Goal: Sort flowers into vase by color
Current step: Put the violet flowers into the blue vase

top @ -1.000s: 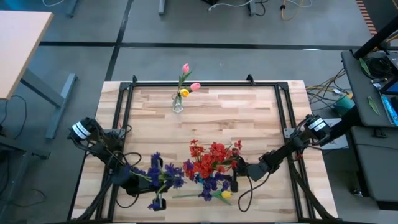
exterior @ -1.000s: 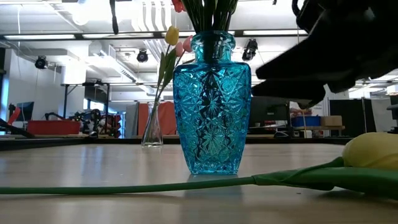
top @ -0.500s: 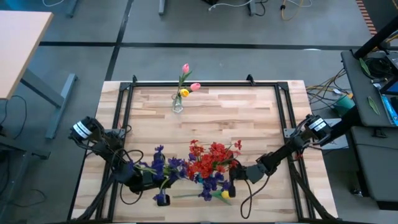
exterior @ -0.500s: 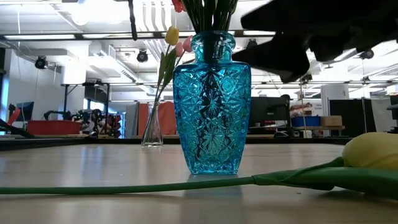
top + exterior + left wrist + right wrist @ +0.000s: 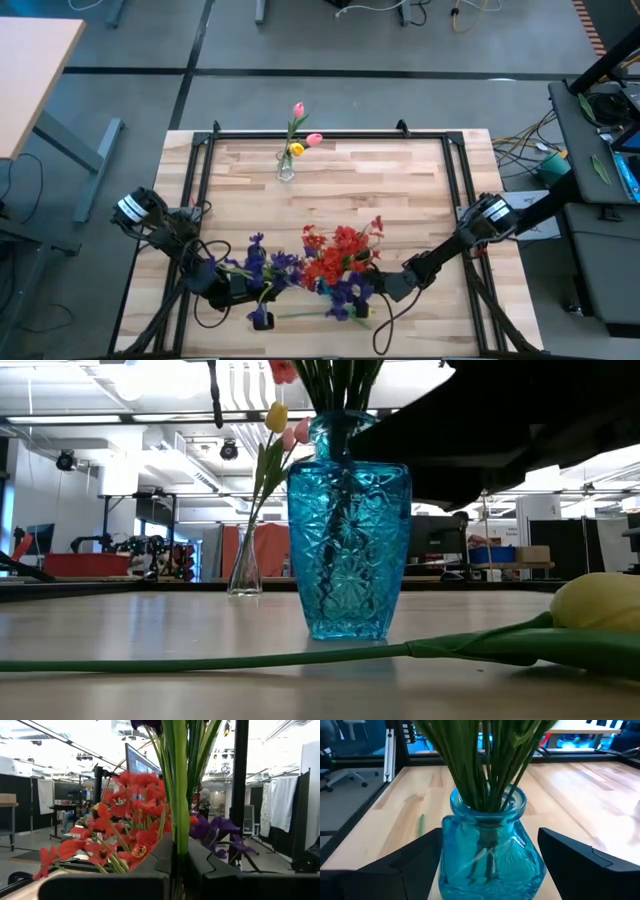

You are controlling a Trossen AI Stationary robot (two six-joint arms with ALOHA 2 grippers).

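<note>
On the wooden worktop (image 5: 400, 190) stand two vases. The blue cut-glass vase (image 5: 348, 550) near the front edge holds one bunch of red cluster flowers (image 5: 338, 252) and some purple cluster flowers (image 5: 347, 292); it looks a little tilted. The small clear glass vase (image 5: 286, 168) at the far edge holds three tulips: two pink tulips (image 5: 299, 109) and one yellow tulip (image 5: 296, 149). One more yellow tulip on a long green stem (image 5: 598, 605) lies flat on the worktop, just in front of the blue vase.

The left gripper (image 5: 258, 290) is clenched on the stems of a second purple bunch (image 5: 266, 266), beside the red flowers. The right gripper (image 5: 490, 852) has its fingers spread wide, one on each side of the blue vase.
</note>
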